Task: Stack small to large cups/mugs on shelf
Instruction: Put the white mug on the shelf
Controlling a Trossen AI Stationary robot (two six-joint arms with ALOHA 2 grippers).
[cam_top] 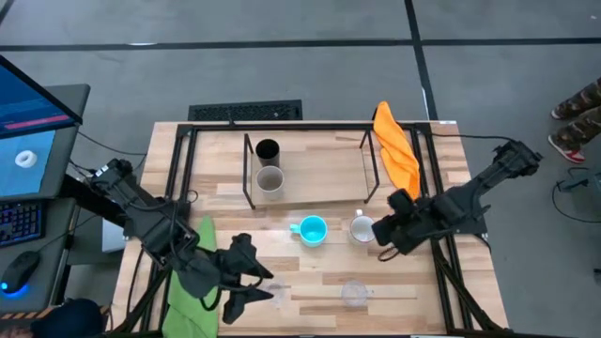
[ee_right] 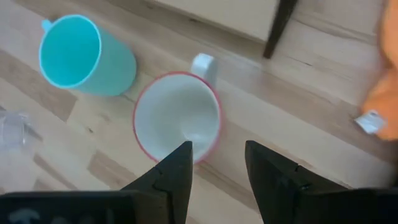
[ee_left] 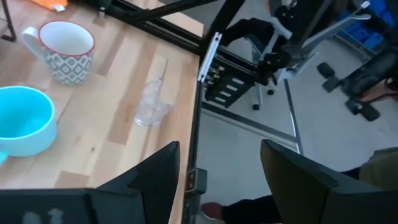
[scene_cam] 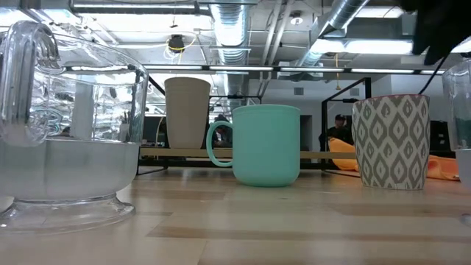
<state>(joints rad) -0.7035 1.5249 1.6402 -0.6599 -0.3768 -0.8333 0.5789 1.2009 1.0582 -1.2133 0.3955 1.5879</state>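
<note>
My right tool [ee_right: 217,165], fingers parted, hovers over the upright white mug [ee_right: 177,118], whose rim sits just beyond its fingertips. The blue mug [ee_right: 84,56] stands beside it. My left tool [ee_left: 221,171] is also released.

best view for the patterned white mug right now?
Right wrist view: the white mug fills mid-frame from above, showing its red rim, empty inside and handle, just ahead of the open right pincer. Low view gives its patterned side. Left wrist view shows it whole, farther off. High view: small, beside the pincer.
</note>
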